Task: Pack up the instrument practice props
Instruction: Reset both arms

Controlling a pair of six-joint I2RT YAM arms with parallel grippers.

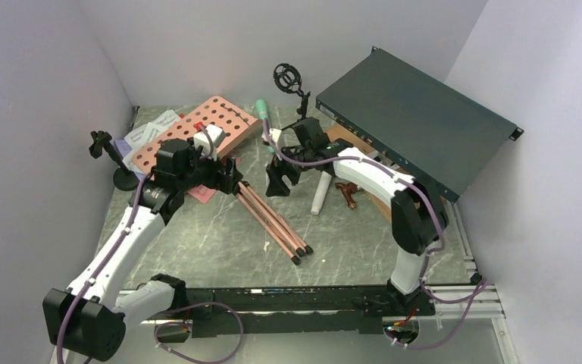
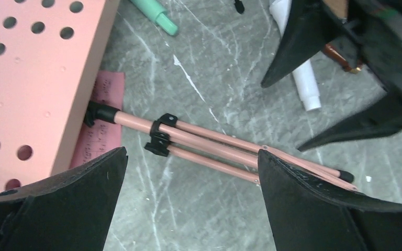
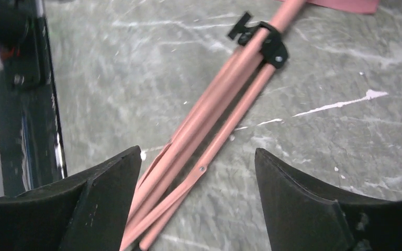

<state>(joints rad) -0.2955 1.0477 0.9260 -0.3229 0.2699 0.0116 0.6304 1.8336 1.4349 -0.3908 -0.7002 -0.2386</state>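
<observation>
The pink perforated music tripod point(image 1: 214, 123) lies flat on the table, its folded legs point(image 1: 274, 220) running toward the near edge. In the left wrist view my left gripper point(image 2: 192, 154) is open well above the legs point(image 2: 214, 144), holding nothing. My right gripper point(image 3: 197, 151) is open too, with the legs point(image 3: 214, 120) lying on the table under its left finger. From above, the left gripper point(image 1: 231, 178) and right gripper point(image 1: 279, 184) flank the upper legs. A green microphone point(image 1: 263, 114) and a white microphone point(image 1: 320, 193) lie nearby. Sheet-music pages point(image 1: 148, 133) sit at back left.
A large dark green box point(image 1: 417, 121) leans at the back right over a brown board point(image 1: 341, 136). One black microphone mount point(image 1: 288, 80) stands at the back, another point(image 1: 110, 155) by the left wall. A pink page point(image 2: 102, 120) pokes from under the perforated plate.
</observation>
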